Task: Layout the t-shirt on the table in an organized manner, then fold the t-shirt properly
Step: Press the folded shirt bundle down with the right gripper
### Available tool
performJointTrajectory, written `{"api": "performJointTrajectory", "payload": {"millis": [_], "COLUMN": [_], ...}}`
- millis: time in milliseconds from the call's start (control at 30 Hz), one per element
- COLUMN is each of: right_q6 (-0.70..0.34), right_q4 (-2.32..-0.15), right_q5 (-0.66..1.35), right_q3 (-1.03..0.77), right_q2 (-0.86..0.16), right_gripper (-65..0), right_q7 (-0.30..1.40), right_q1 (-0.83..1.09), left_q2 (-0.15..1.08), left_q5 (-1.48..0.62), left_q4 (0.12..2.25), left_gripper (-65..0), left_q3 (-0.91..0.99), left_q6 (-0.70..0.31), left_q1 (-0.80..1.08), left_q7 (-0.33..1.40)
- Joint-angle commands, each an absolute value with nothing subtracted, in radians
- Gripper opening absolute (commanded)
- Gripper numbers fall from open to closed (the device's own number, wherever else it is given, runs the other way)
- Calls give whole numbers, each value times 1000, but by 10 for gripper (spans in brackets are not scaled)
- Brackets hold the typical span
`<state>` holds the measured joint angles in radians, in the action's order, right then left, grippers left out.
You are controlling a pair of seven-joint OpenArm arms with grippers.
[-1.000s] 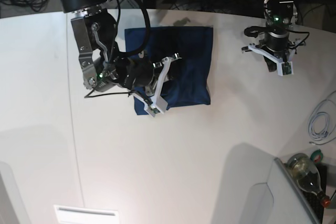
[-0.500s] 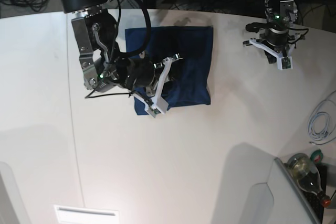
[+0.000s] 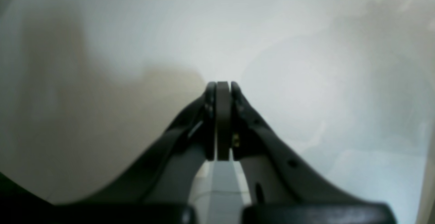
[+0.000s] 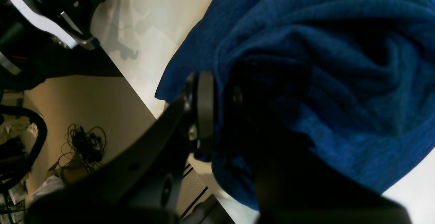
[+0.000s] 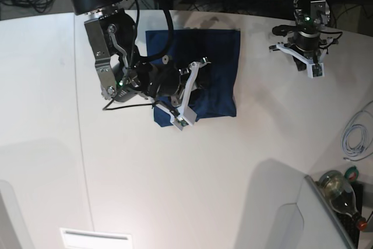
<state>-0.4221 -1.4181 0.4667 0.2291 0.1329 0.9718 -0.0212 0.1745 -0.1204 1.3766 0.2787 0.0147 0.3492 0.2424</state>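
Shifted rightward with right fingers (image 4: 217, 112) pinching t-shirt (image 5: 218, 68) fold; left fingers (image 3: 223, 122) shut, empty above tabletop (image 5: 186, 179).

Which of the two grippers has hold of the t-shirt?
The right gripper, at the base view's left, is clamped on a bunched fold of the t-shirt. The left gripper is shut on nothing, over the bare table.

Your base view looks steeply down on the whole table (image 5: 175, 190) from above, while your right wrist view sits close over the t-shirt (image 4: 323, 67) it shares with base, and your left wrist view faces bare tabletop.
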Motion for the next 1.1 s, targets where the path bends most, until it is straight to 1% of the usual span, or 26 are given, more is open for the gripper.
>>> {"api": "performJointTrajectory", "payload": {"millis": [0,233,300,433,467,533,567,700,767,800,867,933,1033,1067], "right_q6": [-424,-424,-424,-424,-424,-424,-424,-424,-412,-377,-278,-219,-217,-217], "right_q4": [-1434,-1434,-1434,-1434,-1434,-1435,-1438,-1503,-1581,-1621,-1692,-1702,-1639,-1615], "right_q5": [490,490,490,490,490,490,490,486,486,486,486,486,487,487], "right_q3": [229,229,231,234,248,302,334,429,384,351,286,246,188,171], "right_q2": [142,142,142,142,142,140,140,128,97,88,68,51,48,50], "right_gripper": [-638,-615,-555,-386,-354,-311,-306,-311,-312,-323,-365,-410,-465,-503], "right_q7": [955,955,955,949,943,938,937,938,938,938,938,937,937,937], "right_q1": [-36,-35,-33,-31,-31,-35,-36,-45,-25,-15,1,-2,-39,-48], "left_q2": [186,186,186,186,186,186,186,200,209,213,213,211,211,211], "left_q5": [-119,-119,-119,-119,-119,-119,-119,-119,-120,-122,-120,-120,-125,-125], "left_q4": [1391,1391,1391,1389,1389,1385,1374,1348,1348,1348,1346,1346,1348,1348], "left_gripper": [-650,-650,-650,-650,-650,-650,-650,-650,-650,-650,-650,-650,-650,-650], "left_q3": [285,286,286,289,291,291,291,292,302,315,355,401,456,469], "left_q6": [19,19,19,19,19,19,19,19,19,19,19,19,19,19], "left_q1": [349,349,349,349,349,349,348,341,348,348,349,351,358,358], "left_q7": [217,217,217,217,217,217,217,217,217,217,216,216,216,216]}}
